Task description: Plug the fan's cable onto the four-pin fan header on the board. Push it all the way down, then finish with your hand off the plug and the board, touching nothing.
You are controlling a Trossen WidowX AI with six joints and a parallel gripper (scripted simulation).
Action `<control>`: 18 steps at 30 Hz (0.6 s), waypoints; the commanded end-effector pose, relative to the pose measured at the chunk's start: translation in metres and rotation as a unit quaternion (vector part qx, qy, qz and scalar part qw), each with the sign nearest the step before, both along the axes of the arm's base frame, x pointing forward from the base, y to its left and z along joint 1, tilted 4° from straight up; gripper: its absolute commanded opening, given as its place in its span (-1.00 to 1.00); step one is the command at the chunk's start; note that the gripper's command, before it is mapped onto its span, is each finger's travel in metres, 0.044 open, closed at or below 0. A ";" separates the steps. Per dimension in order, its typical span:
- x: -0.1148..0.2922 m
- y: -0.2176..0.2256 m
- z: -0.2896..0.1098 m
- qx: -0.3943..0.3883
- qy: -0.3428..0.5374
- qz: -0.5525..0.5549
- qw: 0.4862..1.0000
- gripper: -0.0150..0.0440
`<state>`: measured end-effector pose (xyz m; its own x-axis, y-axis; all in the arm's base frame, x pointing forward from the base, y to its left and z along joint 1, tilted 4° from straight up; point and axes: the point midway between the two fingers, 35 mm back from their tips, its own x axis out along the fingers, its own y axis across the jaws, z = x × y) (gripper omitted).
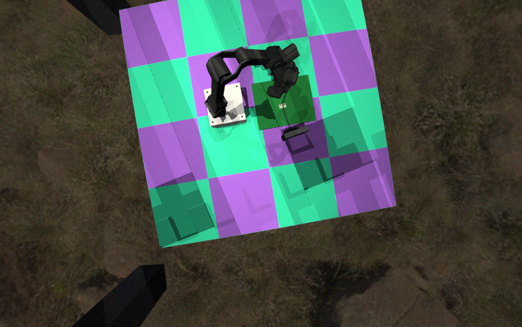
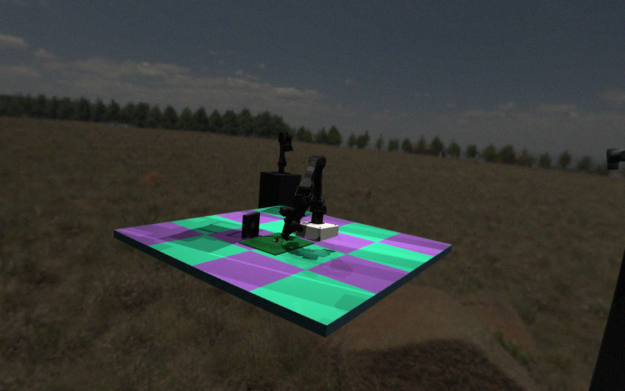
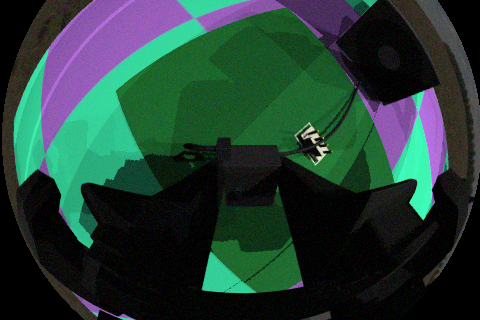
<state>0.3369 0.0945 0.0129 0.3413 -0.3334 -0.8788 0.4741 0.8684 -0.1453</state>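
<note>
A small black rectangular plug (image 3: 248, 159) sits clamped in the black parallel-jaw gripper (image 3: 248, 180) above the dark green square board (image 3: 200, 94). Its thin black cable (image 3: 336, 123) trails past the white four-pin header (image 3: 312, 143) to the black square fan (image 3: 387, 56). The pins show dark against the white header.

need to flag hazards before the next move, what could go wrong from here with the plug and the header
1. The gripper is shut on the plug, which sits off to the side of the white header; lowering from here would likely press it onto the bare green board.
2. The thin cable runs in a slack curve to the fan; further travel may tug the fan or twist the plug in the grip.
</note>
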 end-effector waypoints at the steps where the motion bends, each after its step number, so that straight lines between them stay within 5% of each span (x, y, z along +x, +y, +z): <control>1: -0.001 0.000 -0.003 -0.014 -0.016 0.001 1.000 -0.49; 18: -0.001 0.005 -0.009 -0.064 -0.092 0.014 0.994 -0.49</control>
<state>0.3376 0.0997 0.0055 0.4839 -0.4114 -0.7724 0.4732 0.8655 -0.1646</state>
